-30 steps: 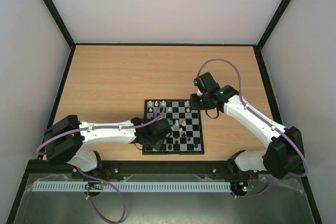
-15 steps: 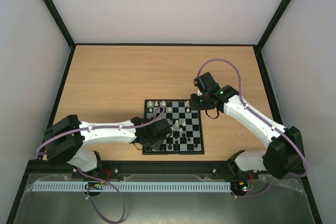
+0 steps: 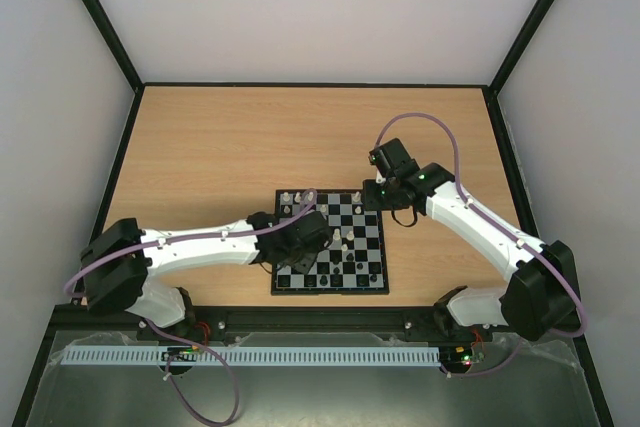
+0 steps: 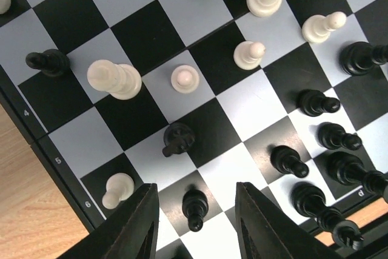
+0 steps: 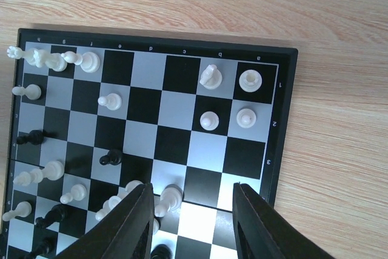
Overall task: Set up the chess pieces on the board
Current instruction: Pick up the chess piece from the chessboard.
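Wooden surface [image 3: 220,147], pale oak grain, enclosed by light walls. One board [image 3: 383,247], small and square, black and pale grey-white chequers inside a thin black border, lying near the surface's near edge between the two arm bases. Border lettering, right wrist view: letters running to "a" along one edge, numerals "1", "2", "3" down the adjoining one; left wrist view: "4", "5", "6". Left end effector [image 4: 197,187]: low over the board's left half, fingers spread, a black pawn [image 4: 195,206] standing free in the gap. Right end effector [image 5: 191,186]: above the board's far right corner, fingers spread, pinching nothing. Chess pieces, all on the board: cream-white pieces [image 5: 249,80] partly in the rows marked 1 and 2, others scattered mid-board; black pieces [image 4: 315,102] mostly grouped along the near rows.
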`<action>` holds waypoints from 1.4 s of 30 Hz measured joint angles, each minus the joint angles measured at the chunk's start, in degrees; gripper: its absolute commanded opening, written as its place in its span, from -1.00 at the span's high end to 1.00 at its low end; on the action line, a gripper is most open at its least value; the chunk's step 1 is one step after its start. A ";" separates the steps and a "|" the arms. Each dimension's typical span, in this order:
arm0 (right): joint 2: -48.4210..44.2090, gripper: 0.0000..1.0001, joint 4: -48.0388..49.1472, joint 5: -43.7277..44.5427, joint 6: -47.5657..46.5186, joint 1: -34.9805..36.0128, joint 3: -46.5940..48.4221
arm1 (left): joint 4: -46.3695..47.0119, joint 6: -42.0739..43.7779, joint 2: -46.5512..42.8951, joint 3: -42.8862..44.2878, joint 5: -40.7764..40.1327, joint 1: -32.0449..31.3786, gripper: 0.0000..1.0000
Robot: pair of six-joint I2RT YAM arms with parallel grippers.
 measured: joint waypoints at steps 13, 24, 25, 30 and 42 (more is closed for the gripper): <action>0.00 0.27 0.00 0.02 0.00 0.02 -0.33 | 2.19 5.07 3.78 0.00 0.72 2.62 0.25; 0.00 0.27 0.00 0.02 0.00 0.02 -0.33 | 4.63 7.48 5.29 0.00 1.84 4.22 0.26; 0.00 0.27 0.00 0.02 0.00 0.02 -0.33 | 4.79 7.65 5.33 0.00 1.88 4.35 0.26; 0.00 0.27 0.00 0.02 0.00 0.11 -0.33 | 5.49 8.33 6.03 -0.02 2.25 5.20 0.33; 0.00 0.27 0.00 0.00 0.00 0.35 -0.33 | 6.54 8.72 6.60 -0.61 3.56 6.12 0.65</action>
